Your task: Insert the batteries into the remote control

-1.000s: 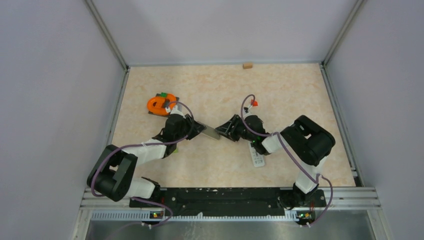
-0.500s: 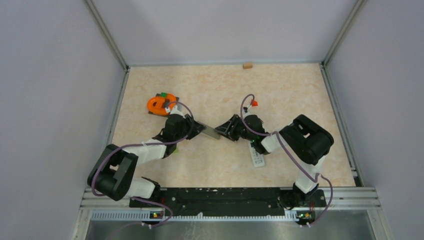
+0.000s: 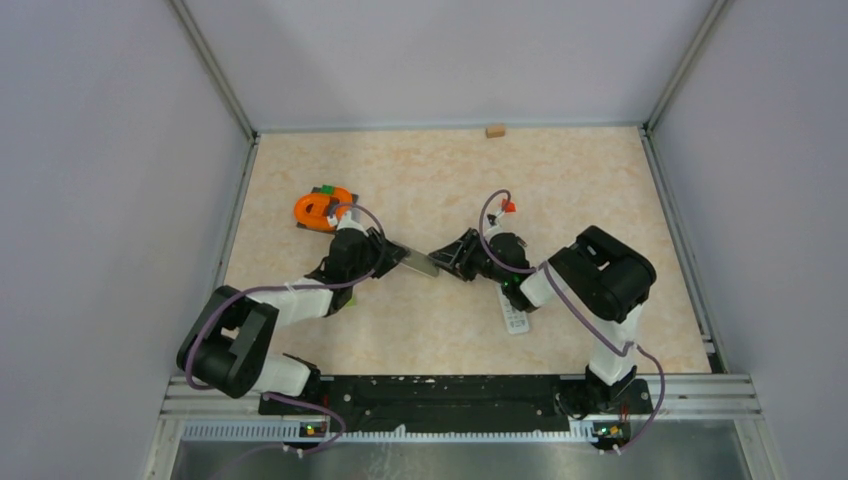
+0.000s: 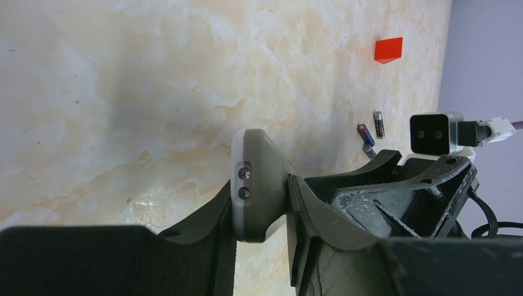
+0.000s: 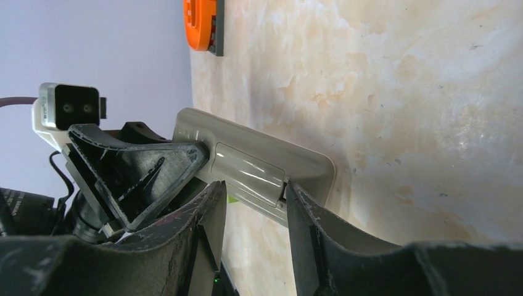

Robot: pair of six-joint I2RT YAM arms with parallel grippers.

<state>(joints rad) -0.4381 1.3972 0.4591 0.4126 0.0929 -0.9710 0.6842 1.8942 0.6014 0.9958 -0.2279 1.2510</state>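
Grey remote (image 3: pixel 421 264), long axis L-R: left pincer (image 4: pixel 259 188) clamped on one end, right pincer (image 5: pixel 253 188) part open at cover near other; batteries (image 4: pixel 365 132) lie on table (image 4: pixel 123 92) beyond right pincer, nearer it.

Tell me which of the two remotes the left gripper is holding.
The grey remote, gripped at one end by the left gripper, with the right gripper part open at its cover; the white remote lies on the table.

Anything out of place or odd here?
Nothing damaged or spilled. Left fingers grip one end and right fingers are part open at the cover of the grey rectangular remote control, cover seemingly closed; dark cylindrical batteries lie loose near the red wedge block.
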